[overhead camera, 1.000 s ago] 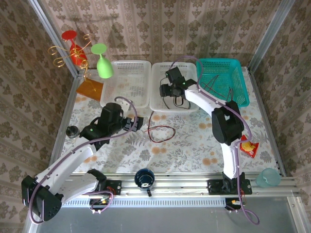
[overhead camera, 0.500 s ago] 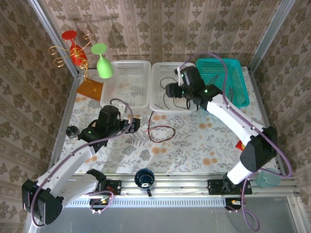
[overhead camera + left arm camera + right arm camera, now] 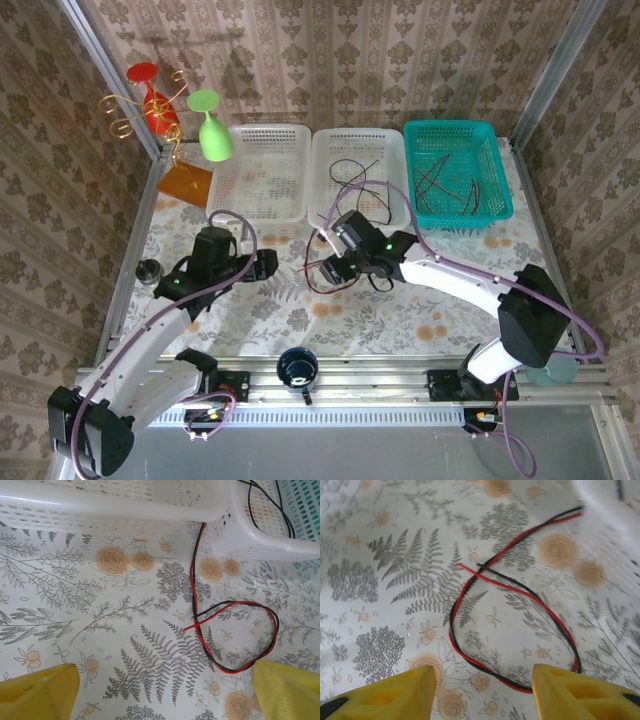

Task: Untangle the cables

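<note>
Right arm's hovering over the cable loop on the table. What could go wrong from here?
1. The thin red-and-black cable crosses itself below the open right fingers; pulling one side may cinch a knot.
2. Its far part runs up beside the white slotted plastic basket and could snag there.

Teal basket [image 3: 456, 126], blue mug [image 3: 297, 366], green goblet [image 3: 212, 136], floral tablecloth [image 3: 420, 322]

The tabletop [image 3: 420, 320] is covered with a cloth printed with ferns and flowers. Three baskets stand in a row along its far side: a left white basket [image 3: 262, 175], a middle white basket [image 3: 358, 134] and a teal basket [image 3: 450, 125] on the right. Just near of the middle white basket, a red-and-black cable [image 3: 193, 570] lies looped on the cloth. An orange stand base [image 3: 185, 183] sits at the far left.
</note>
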`<action>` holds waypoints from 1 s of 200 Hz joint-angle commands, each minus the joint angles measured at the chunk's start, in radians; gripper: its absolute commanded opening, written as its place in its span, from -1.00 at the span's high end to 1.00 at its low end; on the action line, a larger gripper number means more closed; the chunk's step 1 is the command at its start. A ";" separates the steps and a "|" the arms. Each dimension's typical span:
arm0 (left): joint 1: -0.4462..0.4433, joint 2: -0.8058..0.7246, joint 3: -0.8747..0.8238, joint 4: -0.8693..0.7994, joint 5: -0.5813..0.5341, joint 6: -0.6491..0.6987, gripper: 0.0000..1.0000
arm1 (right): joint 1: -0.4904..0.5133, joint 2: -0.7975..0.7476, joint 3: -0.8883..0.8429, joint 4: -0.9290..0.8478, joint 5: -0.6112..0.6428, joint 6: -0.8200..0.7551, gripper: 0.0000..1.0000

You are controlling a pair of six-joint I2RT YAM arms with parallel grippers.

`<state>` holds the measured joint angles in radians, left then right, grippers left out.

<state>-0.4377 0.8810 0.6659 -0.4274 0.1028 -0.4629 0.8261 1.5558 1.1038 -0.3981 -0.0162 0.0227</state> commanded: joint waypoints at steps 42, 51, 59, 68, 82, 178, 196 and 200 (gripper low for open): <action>0.122 -0.060 -0.054 -0.014 0.134 -0.112 -0.76 | 0.027 0.054 -0.124 0.155 -0.018 -0.755 -0.17; 0.135 -0.071 -0.060 -0.021 0.141 -0.117 -0.75 | 0.026 0.085 -0.097 0.138 -0.015 -0.816 -0.17; 0.143 -0.082 -0.063 -0.027 0.141 -0.118 -0.75 | 0.022 0.111 -0.078 0.127 -0.017 -0.853 -0.16; 0.153 -0.094 -0.065 -0.034 0.142 -0.115 -0.75 | 0.015 0.136 -0.055 0.121 -0.025 -0.889 -0.16; 0.166 -0.109 -0.068 -0.048 0.144 -0.107 -0.75 | 0.008 0.175 -0.005 0.080 -0.043 -0.935 -0.16; 0.220 -0.152 -0.084 -0.072 0.179 -0.074 -0.74 | -0.009 0.435 0.383 -0.240 0.018 -1.037 -0.01; 0.222 -0.146 -0.083 -0.067 0.189 -0.069 -0.75 | -0.012 0.466 0.412 -0.244 0.039 -1.050 0.07; 0.222 -0.145 -0.082 -0.065 0.190 -0.068 -0.75 | -0.013 0.473 0.419 -0.239 0.044 -1.050 0.09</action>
<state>-0.2253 0.7383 0.5991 -0.4889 0.2657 -0.5533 0.8230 1.9820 1.4715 -0.5766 -0.0223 -0.9855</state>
